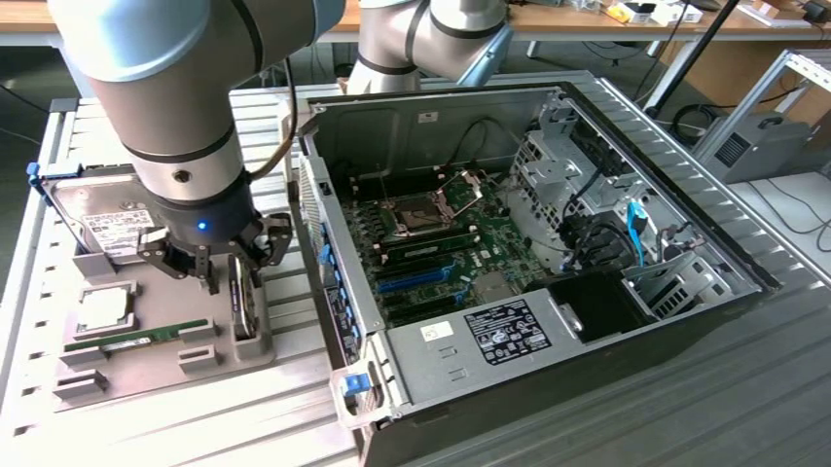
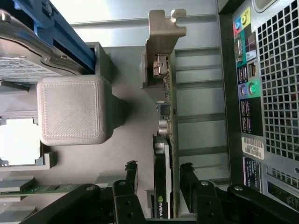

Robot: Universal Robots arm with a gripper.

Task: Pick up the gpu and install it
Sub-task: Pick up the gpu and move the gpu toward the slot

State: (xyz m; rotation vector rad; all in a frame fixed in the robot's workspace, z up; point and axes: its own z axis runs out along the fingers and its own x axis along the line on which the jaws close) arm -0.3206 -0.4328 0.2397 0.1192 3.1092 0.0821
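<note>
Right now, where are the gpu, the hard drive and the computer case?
gpu (image 2: 166, 116): wrist view, board edge facing the camera.
hard drive (image 1: 107, 222): exterior view, white label.
computer case (image 1: 389, 126): exterior view, bare inner wall.

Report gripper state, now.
Gripper: open, one finger on each side of the gpu, not clamped on it.

The arm (image 1: 169, 88) drops from the upper left of the exterior view as a thick grey tube, close to vertical. A further section of it bends across the top centre of that frame. The black wrist (image 1: 198, 219), with a small blue light lit on it, sits left of centre. Below it the gripper (image 1: 224, 280) points straight down, and its black fingers (image 2: 132, 176) are spread wide apart, closed on nothing.
</note>
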